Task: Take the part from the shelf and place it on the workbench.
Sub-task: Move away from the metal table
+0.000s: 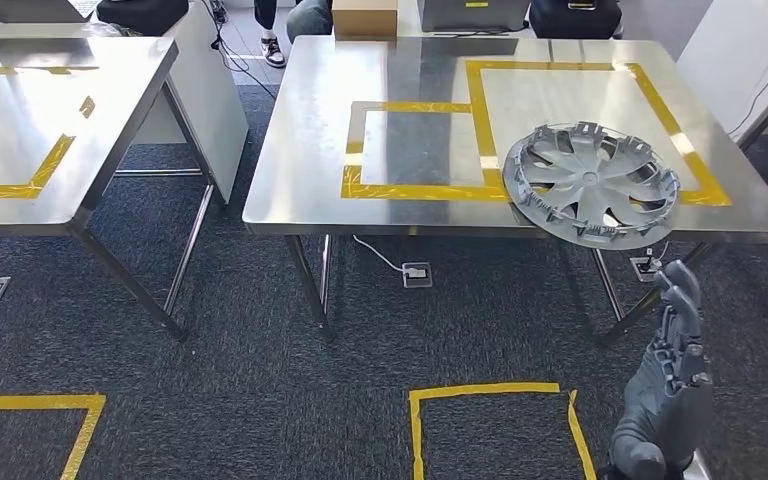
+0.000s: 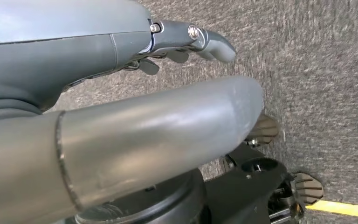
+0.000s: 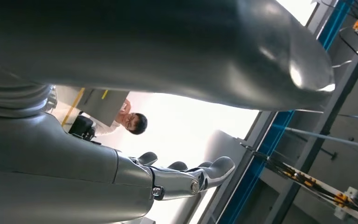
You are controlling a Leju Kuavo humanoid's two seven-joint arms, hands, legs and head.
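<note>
The part, a grey plastic wheel cover (image 1: 592, 183), lies face down on the steel workbench (image 1: 410, 120). It sits at the front right, across the yellow tape outline, its rim reaching the table's front edge. My right hand (image 1: 672, 380) is below and in front of that edge, a little right of the cover, fingers stretched out and holding nothing. In the right wrist view the right hand (image 3: 121, 177) points upward, fingers apart and empty. My left hand (image 2: 74, 56) hangs over grey carpet with its fingers (image 2: 212, 44) extended and nothing in it.
A second steel table (image 1: 50, 110) stands to the left with a gap between the two. Yellow tape squares (image 1: 490, 420) mark the carpet. A floor socket (image 1: 416, 274) lies under the workbench. A cardboard box (image 1: 364, 18) stands at the far edge. A person (image 3: 133, 122) is in the background.
</note>
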